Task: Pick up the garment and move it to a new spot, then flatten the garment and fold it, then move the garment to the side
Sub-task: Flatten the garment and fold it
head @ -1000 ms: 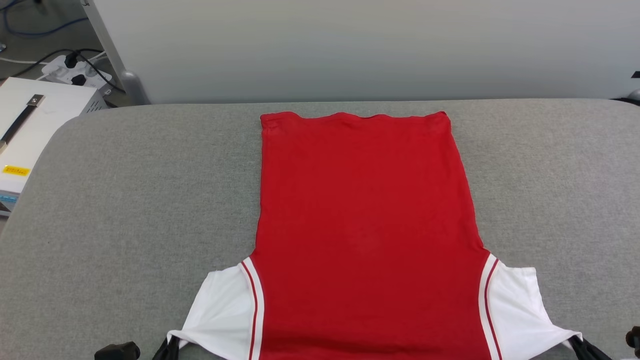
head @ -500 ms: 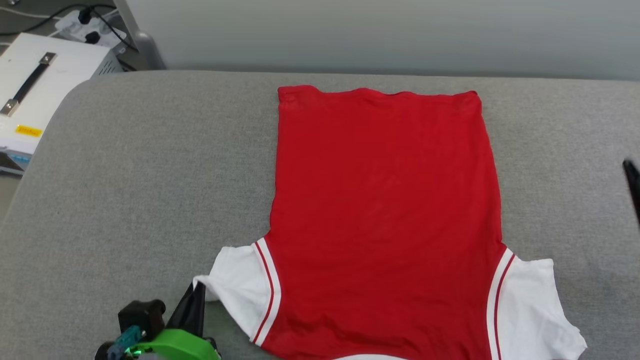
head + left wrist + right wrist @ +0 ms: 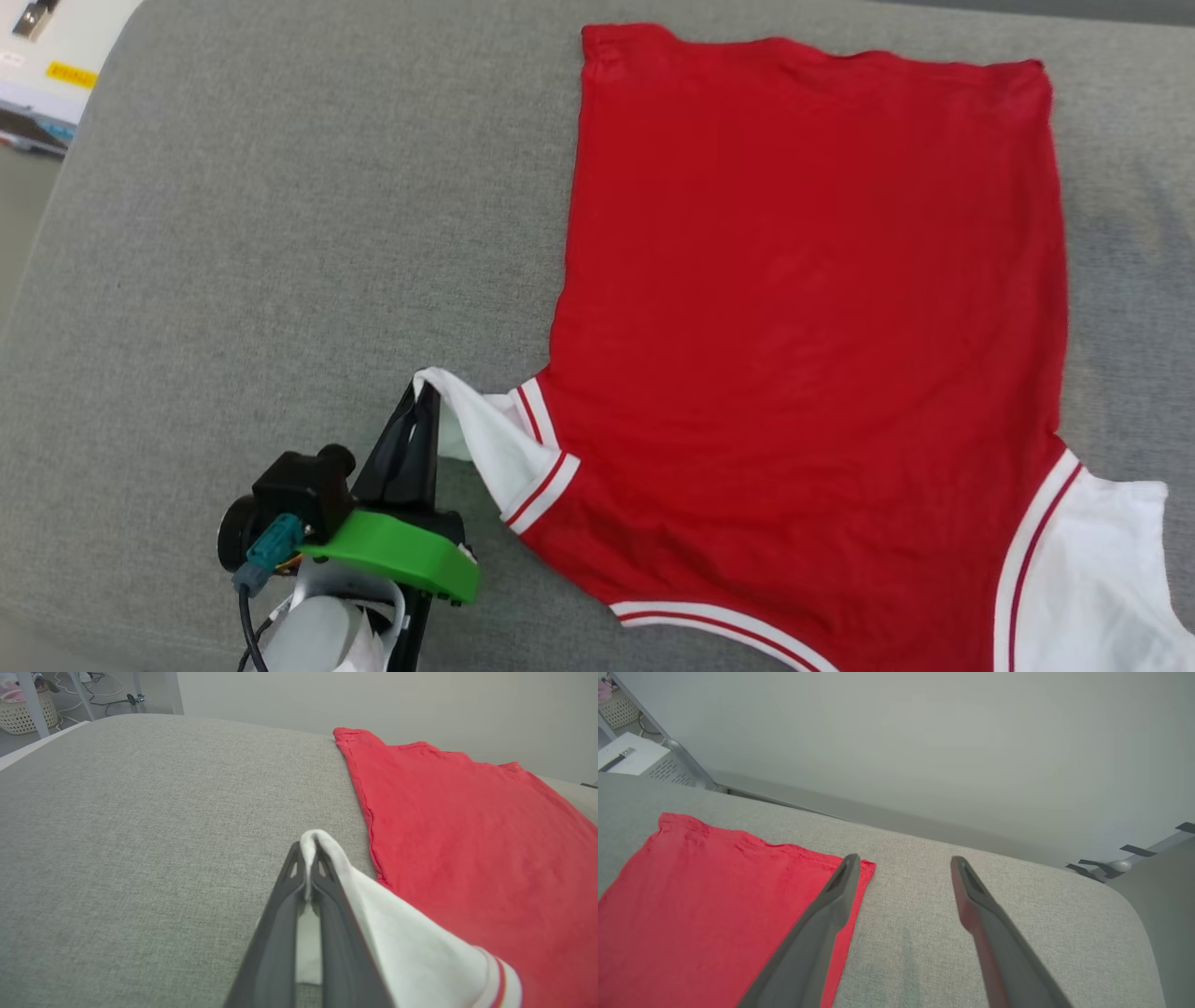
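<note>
Garment sleeve [image 3: 490, 441] in tight L tool [image 3: 425, 392]

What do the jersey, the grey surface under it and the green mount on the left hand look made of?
Jersey: soft matte knit, maybe cotton or polyester; it drapes and wrinkles. Grey surface: matte woven upholstery-like fabric with a visible heathered weave. Green mount on the left hand: smooth rigid plastic, possibly printed.
</note>
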{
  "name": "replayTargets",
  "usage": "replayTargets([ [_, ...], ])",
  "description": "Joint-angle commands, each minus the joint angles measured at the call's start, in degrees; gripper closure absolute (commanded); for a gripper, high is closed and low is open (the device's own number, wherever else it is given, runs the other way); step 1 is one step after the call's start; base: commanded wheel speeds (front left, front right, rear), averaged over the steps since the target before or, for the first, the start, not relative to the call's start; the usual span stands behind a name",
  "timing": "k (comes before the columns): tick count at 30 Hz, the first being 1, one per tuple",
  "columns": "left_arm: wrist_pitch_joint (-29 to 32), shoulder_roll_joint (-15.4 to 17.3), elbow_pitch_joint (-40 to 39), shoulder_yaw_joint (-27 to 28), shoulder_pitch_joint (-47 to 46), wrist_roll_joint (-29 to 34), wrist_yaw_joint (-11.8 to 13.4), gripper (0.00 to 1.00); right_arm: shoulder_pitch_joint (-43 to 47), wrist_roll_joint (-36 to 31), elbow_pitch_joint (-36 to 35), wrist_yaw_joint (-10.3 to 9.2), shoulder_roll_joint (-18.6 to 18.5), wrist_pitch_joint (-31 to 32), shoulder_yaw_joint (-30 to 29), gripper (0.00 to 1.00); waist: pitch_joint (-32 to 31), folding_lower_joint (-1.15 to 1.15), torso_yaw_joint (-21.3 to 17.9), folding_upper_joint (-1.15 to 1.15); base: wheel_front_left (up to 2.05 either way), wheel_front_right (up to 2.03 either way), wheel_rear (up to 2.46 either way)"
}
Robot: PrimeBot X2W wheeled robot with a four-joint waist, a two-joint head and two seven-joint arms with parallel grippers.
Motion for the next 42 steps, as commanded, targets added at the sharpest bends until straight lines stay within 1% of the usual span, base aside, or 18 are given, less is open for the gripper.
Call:
replayTargets([
  [1, -0.33, -0.72, -0.82, -0.14, -1.37, 0.78, -0.25, 1.0, -3.2, 0.73, 1.72, -0.04, -0.08, 3.72, 1.69, 0.0, 7.03, -0.01, 4.98, 0.0, 0.0, 0.0, 0.0],
  [3, -0.33, -1.6, -1.84, -0.43, -2.1, 1.51, -0.47, 1.0, -7.66, 0.68, 4.58, -0.04, -0.5, 9.65, 4.13, 0.0, 8.97, -0.01, 6.07, 0.0, 0.0, 0.0, 0.0],
  [5, -0.33, -2.81, -2.62, -0.64, -2.59, 1.58, -0.97, 1.0, -11.3, 1.15, 7.74, -0.04, -0.07, 15.32, 5.21, 0.0, 10.7, -0.01, 7.04, 0.0, 0.0, 0.0, 0.0],
  [8, -0.33, -4.52, -3.86, -0.82, -3.18, 1.43, -2.1, 1.0, -15.74, -0.44, 11.98, -0.04, 0.49, 22.14, 6.27, 0.0, 13.04, -0.01, 8.46, 0.0, 0.0, 0.0, 0.0],
  [9, -0.33, -5.36, -4.74, -1.22, -3.9, 2.43, -2.73, 1.0, -18.63, -2.9, 14.67, -0.04, 1.11, 24.67, 6.34, 0.0, 15.03, -0.01, 9.72, 0.0, 0.0, 0.0, 0.0],
  [12, -0.33, -6.19, -5.46, -1.3, -4.51, 3.01, -3.36, 1.0, -19.92, -4.63, 16.65, -0.04, 2.01, 25.43, 6.54, 0.0, 16.64, -0.01, 10.71, 0.0, 0.0, 0.0, 0.0],
  [15, -0.33, -6.79, -5.95, -1.03, -4.88, 3.5, -3.74, 1.0, -19.31, -5.82, 18.32, -0.04, 2.21, 25.4, 7.1, 0.0, 17.56, -0.01, 11.28, 0.0, 0.0, 0.0, 0.0],
  [19, -0.33, -7.52, -6.33, -0.38, -4.79, 3.81, -4.14, 1.0, -15.99, -5.81, 20.35, -0.04, 1.84, 24.49, 7.78, 0.0, 17.84, -0.01, 11.62, 0.0, 0.0, 0.0, 0.0],
  [23, -0.33, -7.97, -6.7, 0.58, -4.23, 3.83, -4.57, 1.0, -12.73, -3.96, 20.98, -0.04, 1.49, 24.74, 8.49, 0.0, 17.2, -0.01, 11.2, 0.0, 0.0, 0.0, 0.0],
  [24, -0.33, -8.0, -6.69, 0.77, -4.11, 3.97, -4.62, 1.0, -12.42, -3.62, 20.88, -0.04, 1.36, 24.7, 8.48, 0.69, 16.99, -0.01, 11.08, 0.0, 0.0, 0.0, 0.0],
  [25, -0.33, -8.04, -6.65, 1.02, -3.95, 4.1, -4.67, 1.0, -12.23, -3.38, 20.61, -0.04, 1.12, 24.56, 8.58, 1.0, 16.71, -0.01, 10.92, 0.0, 0.0, 0.0, 0.0],
  [30, -0.33, -8.24, -5.99, 2.49, -3.02, 3.36, -5.13, 1.0, -12.88, -2.8, 18.91, -0.04, 0.61, 22.36, 9.09, 1.0, 14.59, -0.01, 9.93, 0.0, 0.0, 0.0, 0.0],
  [35, -0.33, -8.08, -4.7, 3.66, -1.62, 3.8, -5.34, 1.0, -13.06, -0.64, 16.27, -0.04, 0.23, 19.03, 10.56, 1.0, 10.79, -0.01, 8.59, 0.0, 0.0, 0.0, 0.0],
  [38, -0.33, -7.82, -3.93, 4.25, -0.5, 4.35, -5.26, 1.0, -11.68, 1.38, 13.91, -0.04, -1.27, 16.99, 12.68, 1.0, 7.86, -0.01, 7.56, 0.0, 0.0, 0.0, 0.0],
  [42, -0.33, -7.25, -2.74, 5.02, 1.36, 4.8, -4.85, 1.0, -8.18, 4.43, 8.95, -0.04, -4.46, 14.7, 16.48, 1.0, 4.06, -0.01, 5.43, 0.0, 0.0, 0.0, 0.0],
])
